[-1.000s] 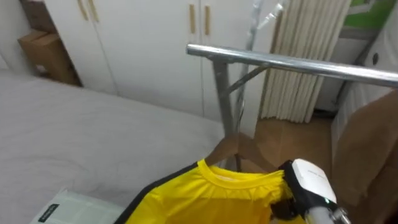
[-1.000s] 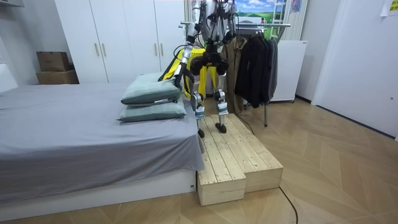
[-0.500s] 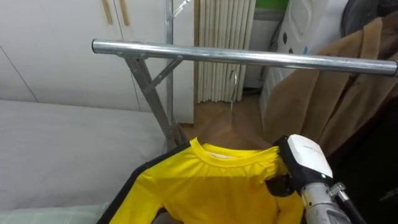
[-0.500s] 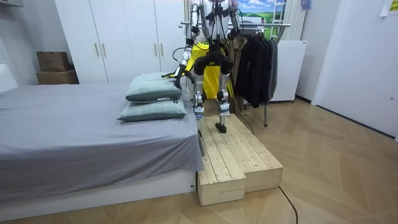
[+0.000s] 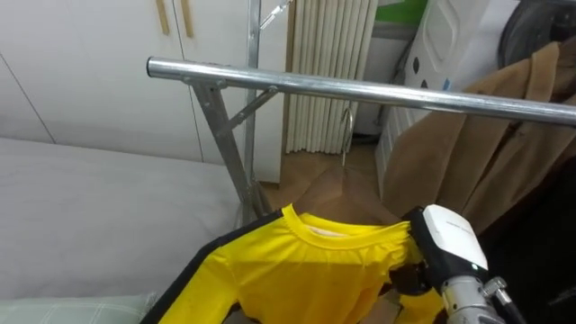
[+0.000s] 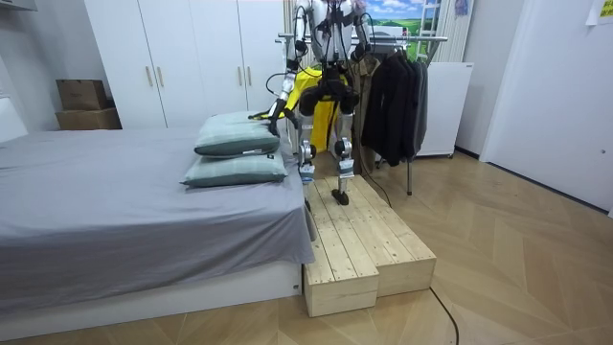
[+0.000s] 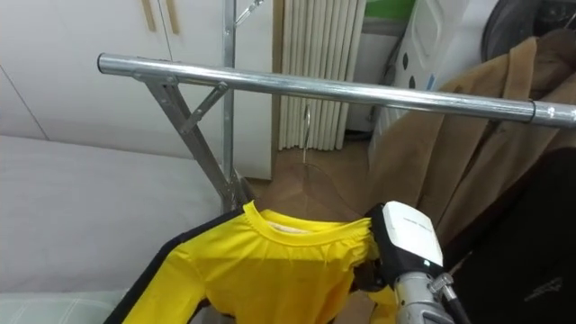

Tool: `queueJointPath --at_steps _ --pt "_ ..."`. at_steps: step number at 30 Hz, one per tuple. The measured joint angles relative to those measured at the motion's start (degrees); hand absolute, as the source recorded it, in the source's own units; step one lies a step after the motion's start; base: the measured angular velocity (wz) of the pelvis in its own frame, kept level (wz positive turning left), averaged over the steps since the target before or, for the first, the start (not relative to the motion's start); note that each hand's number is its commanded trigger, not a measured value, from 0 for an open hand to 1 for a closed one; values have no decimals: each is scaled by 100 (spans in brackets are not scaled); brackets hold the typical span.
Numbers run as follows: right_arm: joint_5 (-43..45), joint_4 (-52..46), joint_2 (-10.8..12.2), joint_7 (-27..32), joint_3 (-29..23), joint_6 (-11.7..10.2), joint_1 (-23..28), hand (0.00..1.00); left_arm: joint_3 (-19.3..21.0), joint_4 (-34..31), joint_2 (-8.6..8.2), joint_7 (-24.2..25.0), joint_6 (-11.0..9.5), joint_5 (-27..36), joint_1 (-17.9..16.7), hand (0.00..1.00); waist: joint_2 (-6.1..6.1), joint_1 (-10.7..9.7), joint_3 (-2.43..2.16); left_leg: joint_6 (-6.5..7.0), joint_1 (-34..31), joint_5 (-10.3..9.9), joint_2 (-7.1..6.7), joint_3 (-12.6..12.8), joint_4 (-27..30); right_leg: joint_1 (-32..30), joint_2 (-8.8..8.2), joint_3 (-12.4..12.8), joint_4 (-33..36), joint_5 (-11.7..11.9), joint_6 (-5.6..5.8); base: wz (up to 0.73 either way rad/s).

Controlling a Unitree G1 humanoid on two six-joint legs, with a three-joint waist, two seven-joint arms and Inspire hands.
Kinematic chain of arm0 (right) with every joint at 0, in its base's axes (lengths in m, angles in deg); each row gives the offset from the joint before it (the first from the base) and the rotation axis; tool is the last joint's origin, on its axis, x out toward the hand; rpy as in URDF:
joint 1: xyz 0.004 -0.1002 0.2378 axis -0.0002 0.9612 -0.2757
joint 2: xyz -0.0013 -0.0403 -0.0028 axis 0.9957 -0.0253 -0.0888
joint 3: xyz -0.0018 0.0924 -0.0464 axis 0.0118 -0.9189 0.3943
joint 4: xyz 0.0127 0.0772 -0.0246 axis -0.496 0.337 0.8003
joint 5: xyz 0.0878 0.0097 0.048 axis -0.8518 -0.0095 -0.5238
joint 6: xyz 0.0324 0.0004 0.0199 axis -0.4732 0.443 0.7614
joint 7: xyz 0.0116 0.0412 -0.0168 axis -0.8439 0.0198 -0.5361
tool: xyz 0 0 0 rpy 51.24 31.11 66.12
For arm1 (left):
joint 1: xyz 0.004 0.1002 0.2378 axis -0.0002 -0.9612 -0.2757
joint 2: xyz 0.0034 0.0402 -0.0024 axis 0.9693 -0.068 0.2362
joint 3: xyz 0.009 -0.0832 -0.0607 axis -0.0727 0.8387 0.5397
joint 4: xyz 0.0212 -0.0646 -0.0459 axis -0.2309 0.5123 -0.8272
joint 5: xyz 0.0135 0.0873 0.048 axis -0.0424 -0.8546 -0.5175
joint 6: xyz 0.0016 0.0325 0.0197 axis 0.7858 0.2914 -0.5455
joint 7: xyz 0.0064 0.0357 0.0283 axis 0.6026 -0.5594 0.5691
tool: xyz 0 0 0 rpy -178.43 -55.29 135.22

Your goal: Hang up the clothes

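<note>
A clothes rack's metal rail (image 5: 360,88) crosses the upper part of the eye view from left to right. Below it, at the lower middle, is a yellow shirt (image 5: 315,274) with black sleeve trim. A thin wire hanger hook (image 5: 346,128) rises from the shirt's collar, and its top sits just beneath the rail. At the lower right, the right hand (image 5: 447,245) is clenched on the shirt's shoulder, with its dark fingers (image 5: 409,277) curled into the fabric. A brown coat (image 5: 504,153) hangs from the rail at the right edge. White wardrobe doors (image 5: 99,63) fill the upper left, above a grey bed (image 5: 90,216).

In the room view, the robot stands on a wooden platform (image 6: 359,244) between the bed and the rack. Its left hand (image 6: 264,114) reaches toward the room view's left, above two pillows (image 6: 235,153). I cannot tell whether that hand grips anything.
</note>
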Motion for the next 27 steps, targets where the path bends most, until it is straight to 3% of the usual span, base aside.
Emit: queueJointPath --at_steps 6,10,19,27 --pt "139 -46 -3 82 -7 -26 0 100 2 0 -4 3 -1 3 0 0 40 69 -8 -1 87 0 1 31 -40 52 2 0 1 1 -2 -2" --pt "234 -51 6 378 -5 -103 14 100 3 -1 -3 6 -2 3 0 0 95 79 -38 -1 132 0 -1 -1 -50 122 -5 -35 -34 1 -2 4" --pt "932 86 176 959 38 -240 539 100 -4 0 -3 0 -3 4 15 0 126 54 -35 -7 204 4 3 -1 -83 183 -4 -47 -32 -6 -3 0" --pt "1137 85 170 1539 28 -377 624 100 -9 0 -5 1 -12 10 18 0 181 45 -21 -6 208 3 3 5 -81 185 2 -18 -39 -6 -3 0"
